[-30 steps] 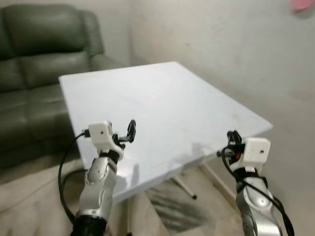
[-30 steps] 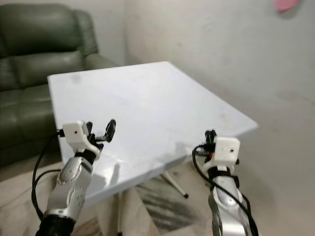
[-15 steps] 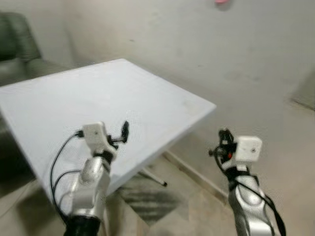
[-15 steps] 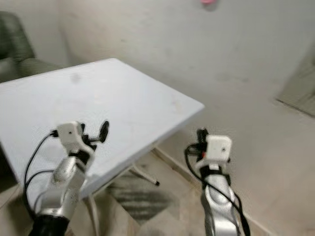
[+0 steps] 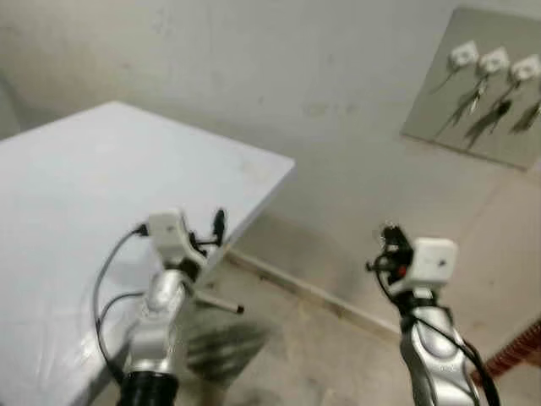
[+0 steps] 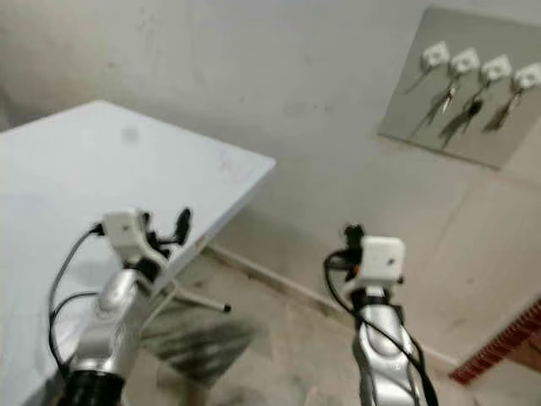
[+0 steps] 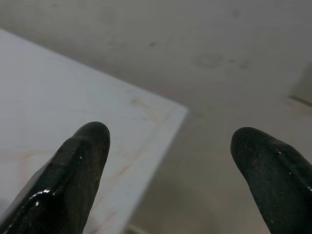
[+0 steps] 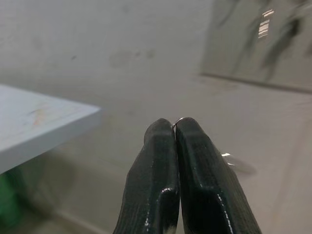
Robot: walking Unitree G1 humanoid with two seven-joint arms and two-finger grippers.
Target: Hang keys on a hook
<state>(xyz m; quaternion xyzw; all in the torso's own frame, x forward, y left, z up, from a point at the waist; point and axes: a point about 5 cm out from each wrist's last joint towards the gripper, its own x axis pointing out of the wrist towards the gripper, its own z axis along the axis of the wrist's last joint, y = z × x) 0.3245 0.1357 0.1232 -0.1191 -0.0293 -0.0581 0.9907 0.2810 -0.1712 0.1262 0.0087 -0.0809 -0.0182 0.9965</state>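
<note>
A grey board (image 6: pixel 461 89) hangs on the wall at the upper right, carrying several white hooks (image 6: pixel 464 61) with keys (image 6: pixel 445 101) dangling from them. My right gripper (image 5: pixel 389 244) is raised in front of the wall, well below and left of the board. Its fingers are shut on a thin metal key ring (image 8: pixel 178 120) that peeks out at the tips; the blurred board (image 8: pixel 258 44) lies ahead of them. My left gripper (image 5: pixel 218 225) is held up beside the white table (image 5: pixel 76 186), open and holding nothing, its fingertips (image 7: pixel 90 139) wide apart.
The white table's corner (image 5: pixel 283 167) juts toward the wall on the left, with its metal leg (image 5: pixel 221 304) below. A pale skirting (image 5: pixel 313 292) runs along the wall's foot. Red brick (image 5: pixel 516 359) shows at the lower right. Bare floor lies between table and wall.
The camera has swung to the right: the sofa has left the view, the table has slid left, and the hook board has come into view. Both arms have shifted a little.
</note>
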